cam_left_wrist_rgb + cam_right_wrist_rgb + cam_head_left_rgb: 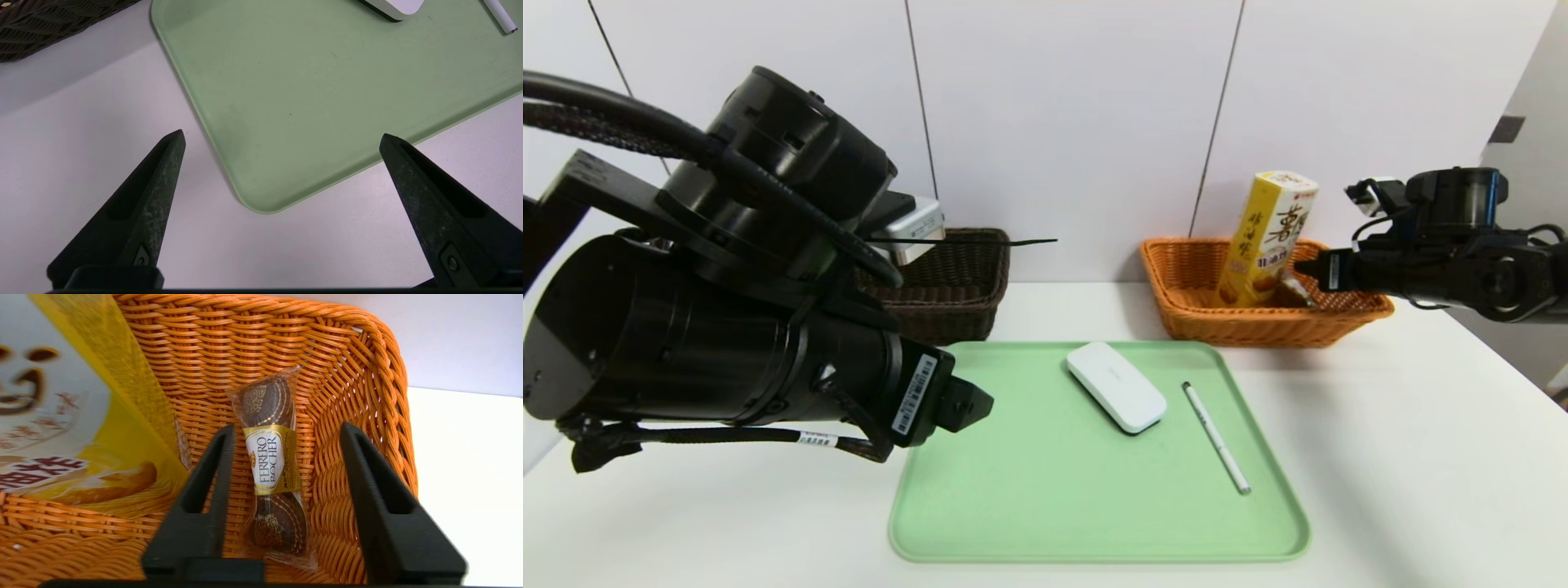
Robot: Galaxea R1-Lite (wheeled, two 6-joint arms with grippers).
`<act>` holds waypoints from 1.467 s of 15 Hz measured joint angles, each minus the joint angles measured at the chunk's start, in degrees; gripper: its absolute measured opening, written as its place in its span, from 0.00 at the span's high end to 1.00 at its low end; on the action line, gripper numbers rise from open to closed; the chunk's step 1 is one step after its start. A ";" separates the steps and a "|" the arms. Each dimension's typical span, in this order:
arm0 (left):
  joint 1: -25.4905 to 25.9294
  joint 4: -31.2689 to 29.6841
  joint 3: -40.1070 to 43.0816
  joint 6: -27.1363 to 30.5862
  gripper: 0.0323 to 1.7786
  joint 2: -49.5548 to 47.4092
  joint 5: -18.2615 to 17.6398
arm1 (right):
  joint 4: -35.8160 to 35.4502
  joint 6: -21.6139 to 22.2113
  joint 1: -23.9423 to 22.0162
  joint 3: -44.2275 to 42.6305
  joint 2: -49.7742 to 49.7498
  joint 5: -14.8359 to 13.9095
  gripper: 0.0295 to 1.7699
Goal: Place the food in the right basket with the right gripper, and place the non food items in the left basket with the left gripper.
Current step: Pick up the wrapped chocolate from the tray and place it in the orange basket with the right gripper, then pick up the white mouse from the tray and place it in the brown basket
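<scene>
The orange right basket (1262, 327) holds an upright yellow snack box (1267, 237) and a clear Ferrero Rocher pack (271, 465). My right gripper (288, 425) hangs over that basket, open. The pack lies on the weave between its fingers with a gap on each side. A white oval case (1116, 386) and a white pen (1215, 437) lie on the green tray (1054, 506). My left gripper (282, 134) is open and empty above the tray's near left corner (261, 204). The dark brown left basket (956, 286) stands behind it.
A white box (915, 224) and a black cable tie (980, 242) stick out from my left arm in front of the dark basket. My left arm (711, 327) blocks much of the table's left side in the head view. A white wall stands right behind both baskets.
</scene>
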 joint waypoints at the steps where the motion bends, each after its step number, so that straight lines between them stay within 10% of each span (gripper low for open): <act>1: -0.05 0.00 -0.02 0.04 0.05 -0.07 0.00 | 0.67 0.05 0.00 0.00 -0.73 0.07 0.41; 9: 0.00 -1.18 -0.24 0.15 0.05 -2.61 -0.05 | 15.19 2.01 -1.82 -1.84 -16.03 0.20 0.17; 22: -0.29 -7.47 -6.89 4.30 0.05 3.67 -0.55 | 39.24 5.49 -4.18 5.22 -42.58 1.88 0.06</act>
